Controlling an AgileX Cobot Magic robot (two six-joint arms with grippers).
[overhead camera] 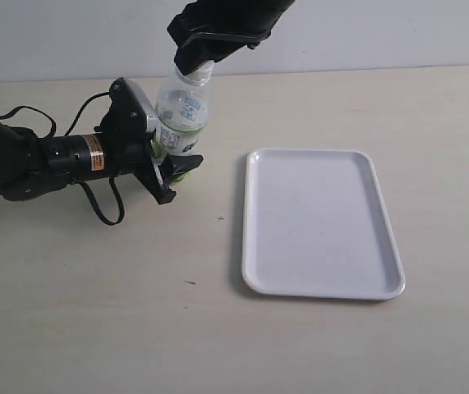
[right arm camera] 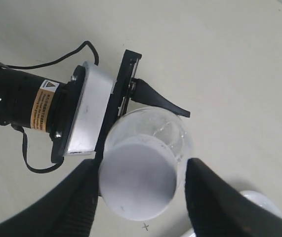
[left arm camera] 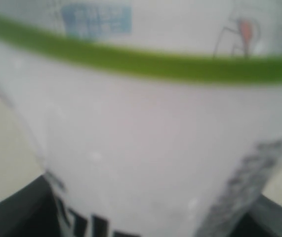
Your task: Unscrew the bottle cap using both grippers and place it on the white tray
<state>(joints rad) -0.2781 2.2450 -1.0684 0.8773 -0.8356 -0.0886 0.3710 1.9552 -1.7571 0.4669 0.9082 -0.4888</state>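
Bottle [overhead camera: 183,113] stands left of the white tray [overhead camera: 320,226], clamped by the left gripper [overhead camera: 158,156]. The exterior and right wrist views show the bottle cap [right arm camera: 138,183], between fingers of the right gripper [overhead camera: 205,64]; contact unclear.

Non-task stuff only. Pale beige wood-grain table [overhead camera: 94,320] spreads out around the left gripper [overhead camera: 175,141]. Plain light grey wall [overhead camera: 398,33] sits behind the right gripper [overhead camera: 195,72] and meets the table's far edge in a straight line. Small dark cross mark [overhead camera: 220,218] on the table, near the left gripper, off its fingertip side. The right wrist view shows the same mark between the right gripper's two fingers. Tiny dark speck [overhead camera: 190,283] on the table further out, well apart from both grippers. Left wrist view: only blurred beige table at the corners.
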